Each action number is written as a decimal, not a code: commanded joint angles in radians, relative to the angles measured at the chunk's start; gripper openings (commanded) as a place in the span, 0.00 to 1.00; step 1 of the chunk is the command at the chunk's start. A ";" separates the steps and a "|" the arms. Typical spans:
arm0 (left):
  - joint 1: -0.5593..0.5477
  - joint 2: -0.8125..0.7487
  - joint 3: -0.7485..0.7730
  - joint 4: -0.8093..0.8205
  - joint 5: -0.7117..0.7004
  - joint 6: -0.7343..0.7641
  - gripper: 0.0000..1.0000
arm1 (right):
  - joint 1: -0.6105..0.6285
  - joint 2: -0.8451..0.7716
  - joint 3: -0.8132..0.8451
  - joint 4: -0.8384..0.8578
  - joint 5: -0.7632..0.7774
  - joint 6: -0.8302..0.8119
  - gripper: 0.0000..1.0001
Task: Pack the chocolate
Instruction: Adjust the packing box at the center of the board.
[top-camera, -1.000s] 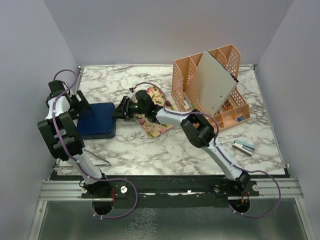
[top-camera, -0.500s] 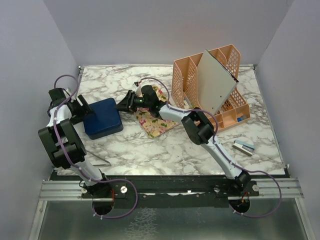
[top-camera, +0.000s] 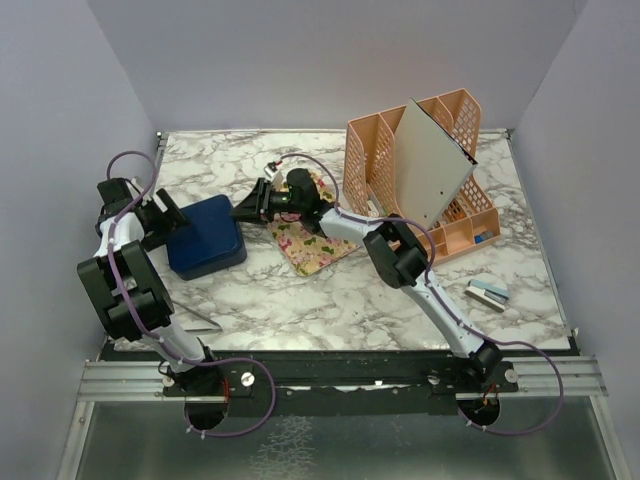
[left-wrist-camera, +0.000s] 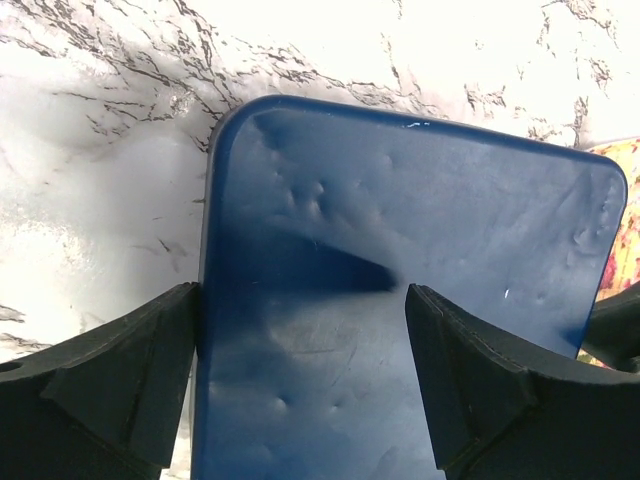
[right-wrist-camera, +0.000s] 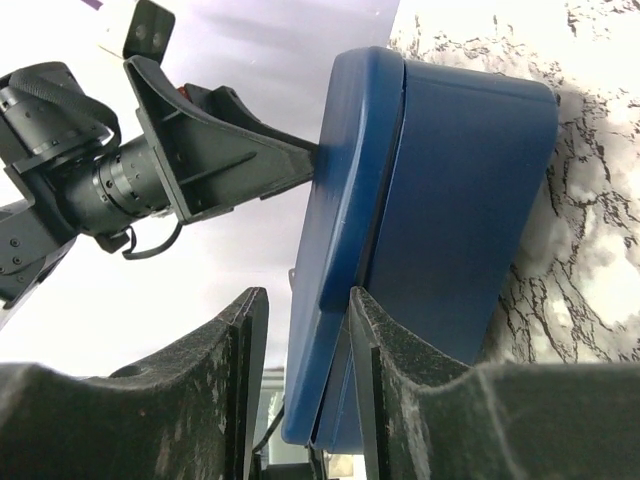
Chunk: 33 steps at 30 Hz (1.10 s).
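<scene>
**From above:** a closed blue box (top-camera: 205, 235) lies on the left half of a marble table (top-camera: 330, 290), with an arm at each side of it. The left gripper (top-camera: 165, 215) stands at the box's left edge. The right gripper (top-camera: 243, 208) points at its far right corner. Just to the right of the box lies a floral cloth (top-camera: 312, 248), partly under the right arm. To the right of the cloth stands a peach organizer (top-camera: 372, 170) with a grey board (top-camera: 428, 165) leaning in it. No chocolate shows in this view or in either wrist view, since the box's lid is on.

**Left wrist:** the left gripper (left-wrist-camera: 300, 295) is spread wide over the box (left-wrist-camera: 400, 200). One of its fingers (left-wrist-camera: 110, 390) sits at the lid's left edge and the other is over the dented lid top, so the gripper clamps nothing. The marble table (left-wrist-camera: 90, 200) lies beyond the box, and a strip of the floral cloth (left-wrist-camera: 630, 230) shows at the right.

**Right wrist:** the box (right-wrist-camera: 450, 220) is seen from its side, with the seam between lid and base plain to see. The fingers of the right gripper (right-wrist-camera: 305, 295) stand only narrowly apart, and the lid's rim lies in line with the gap. The picture does not settle whether they pinch it. On the far side, the tips of the left gripper (right-wrist-camera: 290, 158) meet the lid.
</scene>
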 joint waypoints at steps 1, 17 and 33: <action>-0.083 -0.050 -0.014 0.013 0.313 -0.114 0.87 | 0.075 0.015 0.074 -0.026 -0.119 -0.024 0.42; -0.152 -0.085 -0.036 0.044 0.371 -0.148 0.90 | 0.060 0.111 0.170 0.176 -0.190 0.132 0.46; -0.191 -0.087 -0.003 0.045 0.346 -0.155 0.90 | 0.074 0.012 0.244 -0.417 -0.149 -0.464 0.39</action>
